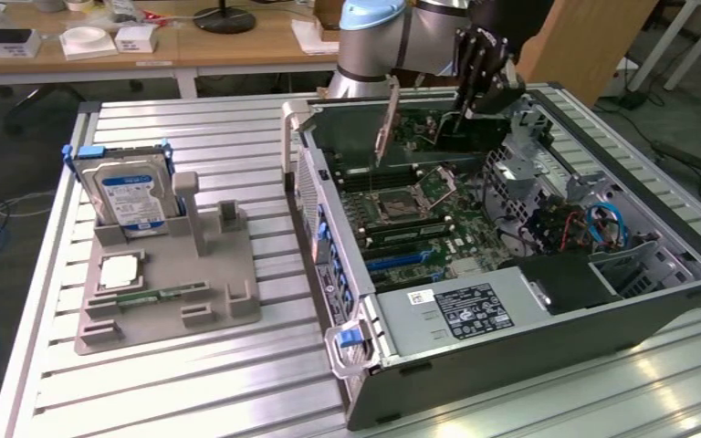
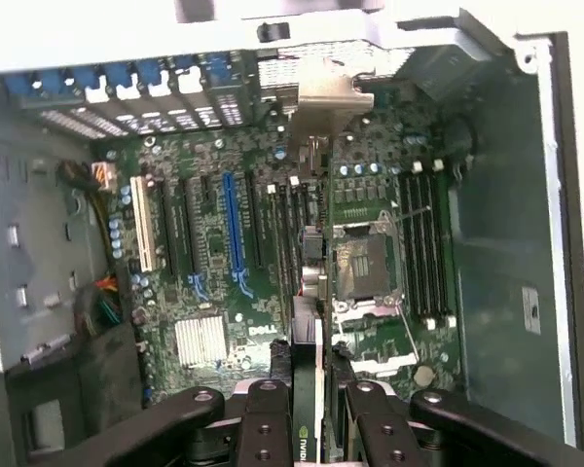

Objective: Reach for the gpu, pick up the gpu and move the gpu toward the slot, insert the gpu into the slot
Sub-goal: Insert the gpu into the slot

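Observation:
My gripper (image 1: 485, 96) hangs inside the open computer case (image 1: 326, 219), shut on the gpu (image 1: 467, 133), a dark card held upright above the far end of the motherboard. In the wrist view the gpu (image 2: 314, 292) is an edge-on sliver. It runs from between my black fingers (image 2: 268, 413) out to its pale metal bracket (image 2: 323, 95) near the case's rear wall. Its lower edge is off the board. The expansion slots lie on the board below, among them a blue slot (image 2: 236, 233) (image 1: 402, 260) with black ones beside it. I cannot tell which slot the card is lined up with.
The CPU socket (image 2: 362, 268) and memory slots (image 2: 423, 248) lie close beside the card. Cables (image 1: 601, 224) and a drive cage fill the case's right end. In the exterior view's left, a grey fixture (image 1: 223, 301) holds a blue-labelled hard drive (image 1: 131, 196) and a small memory stick (image 1: 162, 294).

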Tool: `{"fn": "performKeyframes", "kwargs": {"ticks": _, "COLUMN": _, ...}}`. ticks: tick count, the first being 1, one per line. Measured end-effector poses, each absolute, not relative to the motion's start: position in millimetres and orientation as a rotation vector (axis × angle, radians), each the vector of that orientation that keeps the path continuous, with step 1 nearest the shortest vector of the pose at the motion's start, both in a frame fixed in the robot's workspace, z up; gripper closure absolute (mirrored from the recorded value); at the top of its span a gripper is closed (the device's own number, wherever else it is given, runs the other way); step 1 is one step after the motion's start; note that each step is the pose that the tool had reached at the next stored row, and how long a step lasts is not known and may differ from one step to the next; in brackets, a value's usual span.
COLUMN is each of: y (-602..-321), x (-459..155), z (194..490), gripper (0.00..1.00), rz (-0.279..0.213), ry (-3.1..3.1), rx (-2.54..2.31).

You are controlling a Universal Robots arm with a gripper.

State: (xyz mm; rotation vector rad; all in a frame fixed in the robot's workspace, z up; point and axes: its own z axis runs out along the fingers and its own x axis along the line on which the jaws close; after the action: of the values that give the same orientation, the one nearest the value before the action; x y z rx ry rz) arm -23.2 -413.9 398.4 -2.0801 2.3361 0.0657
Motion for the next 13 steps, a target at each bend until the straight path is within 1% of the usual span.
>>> {"fn": "performKeyframes", "kwargs": {"ticks": 7, "y": -414, "x": -23, "z": 394, "gripper": 0.74, "rz": 0.067, "ry": 2.155, "rx": -2.272}}
{"fn": "performKeyframes", "kwargs": {"ticks": 13, "y": -414, "x": -23, "z": 386, "gripper": 0.74, "rz": 0.064, "ry": 2.133, "rx": -2.291}}
